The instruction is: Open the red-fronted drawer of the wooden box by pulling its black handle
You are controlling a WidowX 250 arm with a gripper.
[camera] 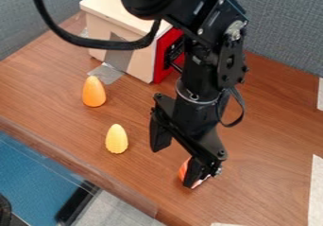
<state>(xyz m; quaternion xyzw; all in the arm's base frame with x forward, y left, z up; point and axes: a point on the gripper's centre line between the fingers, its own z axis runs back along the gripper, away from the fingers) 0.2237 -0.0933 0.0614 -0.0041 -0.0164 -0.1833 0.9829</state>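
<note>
Black fingers (194, 173): spread wide apart, released, angled down over the surface (271, 178).
Orange-and-white piece (183, 171): at the lower-right finger, partly hidden behind it and showing on both sides; touching or just beside, cannot tell.
Fingertip care: a secure grip would likely call for centring the gap over the piece before closing, clear of its top, since a one-sided push could roll it.
Yellow egg-shaped piece (116, 139): upright, left of the fingers.
Orange egg-shaped piece (94, 91): upright, farther out, near the wooden box (144, 62).
</note>
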